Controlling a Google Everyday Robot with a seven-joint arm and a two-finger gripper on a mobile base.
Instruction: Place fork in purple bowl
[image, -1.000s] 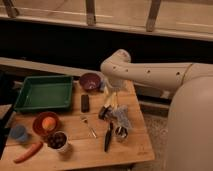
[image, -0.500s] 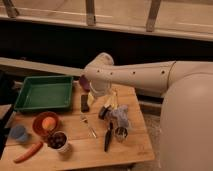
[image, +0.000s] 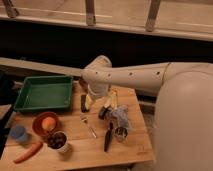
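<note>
The fork (image: 89, 126) is slim and silver and lies flat on the wooden table (image: 75, 155), near the middle. Of the purple bowl I see only a dark sliver (image: 81, 83) at the table's far edge, right of the green tray; my white arm (image: 130, 77) covers the rest. The arm reaches in from the right and bends down over that spot. My gripper (image: 95, 95) hangs below the bend, above the table's back part, behind the fork and close to the bowl.
A green tray (image: 42, 92) is at the back left. An orange-red bowl (image: 45, 123) holding a fruit, a blue cup (image: 19, 133), a white cup (image: 59, 141) and a carrot (image: 28, 152) stand front left. Yellow-handled utensils (image: 113, 99), a black-handled utensil (image: 107, 138) and a metal cup (image: 120, 133) lie right of the fork.
My arm has swung left across the back of the table and now covers the purple bowl. The fork and the other things have not moved.
</note>
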